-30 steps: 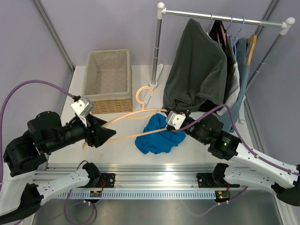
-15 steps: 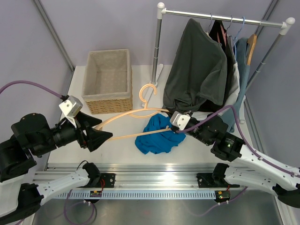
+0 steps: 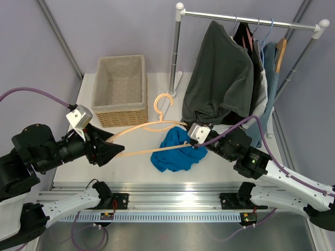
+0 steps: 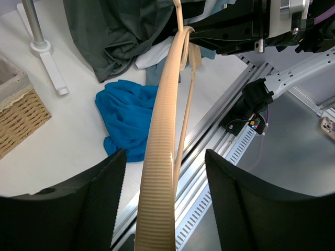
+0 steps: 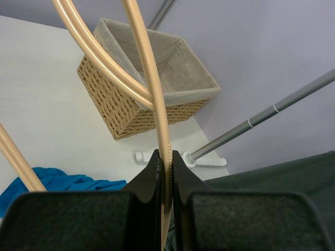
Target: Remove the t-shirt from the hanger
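You have the job all but done. The blue t-shirt lies crumpled on the table, at four o'clock from the basket. The hanger looks bare, though its lower bar crosses the cloth's middle. The hanger, I judge, is already held clear of the cloth.

Your right gripper is pinched tight on the hanger's thin rod. Your left gripper is spread wide, and the ribbed bar runs between its fingers. Whether they touch it, I cannot tell.
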You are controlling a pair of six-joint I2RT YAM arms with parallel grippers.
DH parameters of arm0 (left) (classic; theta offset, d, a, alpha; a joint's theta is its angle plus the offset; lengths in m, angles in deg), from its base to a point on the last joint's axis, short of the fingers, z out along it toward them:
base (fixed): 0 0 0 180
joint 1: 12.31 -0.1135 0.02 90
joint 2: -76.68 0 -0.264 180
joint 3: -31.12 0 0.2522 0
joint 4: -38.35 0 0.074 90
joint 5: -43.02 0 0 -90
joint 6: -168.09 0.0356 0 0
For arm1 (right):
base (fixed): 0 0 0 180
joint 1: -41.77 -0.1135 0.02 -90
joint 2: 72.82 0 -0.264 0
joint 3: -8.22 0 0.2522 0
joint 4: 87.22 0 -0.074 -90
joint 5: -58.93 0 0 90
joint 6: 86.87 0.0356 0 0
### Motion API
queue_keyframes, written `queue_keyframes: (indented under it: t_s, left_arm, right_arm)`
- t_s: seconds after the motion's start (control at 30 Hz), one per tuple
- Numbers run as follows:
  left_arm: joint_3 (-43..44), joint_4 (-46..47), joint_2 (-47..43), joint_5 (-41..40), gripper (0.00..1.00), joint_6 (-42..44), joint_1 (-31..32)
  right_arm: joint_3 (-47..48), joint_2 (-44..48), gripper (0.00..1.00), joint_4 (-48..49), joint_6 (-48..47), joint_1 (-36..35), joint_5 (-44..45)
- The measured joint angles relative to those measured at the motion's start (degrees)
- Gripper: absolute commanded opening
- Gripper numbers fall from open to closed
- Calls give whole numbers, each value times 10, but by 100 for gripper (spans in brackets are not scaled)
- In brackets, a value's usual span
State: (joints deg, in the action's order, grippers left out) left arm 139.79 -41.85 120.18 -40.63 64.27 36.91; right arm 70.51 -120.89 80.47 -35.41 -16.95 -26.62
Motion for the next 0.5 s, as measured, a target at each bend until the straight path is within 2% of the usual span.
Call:
queue_keyframes:
  t_s: [0.07,0.17,0.2,0.23,0.43,0.5]
  left_arm:
    - [0,-1,1,1,50,0,0]
    - [0,-8,1,2,24,1,0]
    - [0,-11,1,1,9,0,0]
    - [0,-14,1,-1,2,2,0]
    - [0,-22,3,-6,0,3,-1]
    - [0,-23,3,-8,0,3,-1]
  right_arm:
    - [0,-2,0,0,0,0,1]
    - [0,-9,0,0,0,0,5]
    - [0,-11,0,0,0,0,5]
    - [0,-12,0,0,0,0,5]
    - [0,-16,0,0,-1,0,6]
    - [0,-17,4,0,0,0,7]
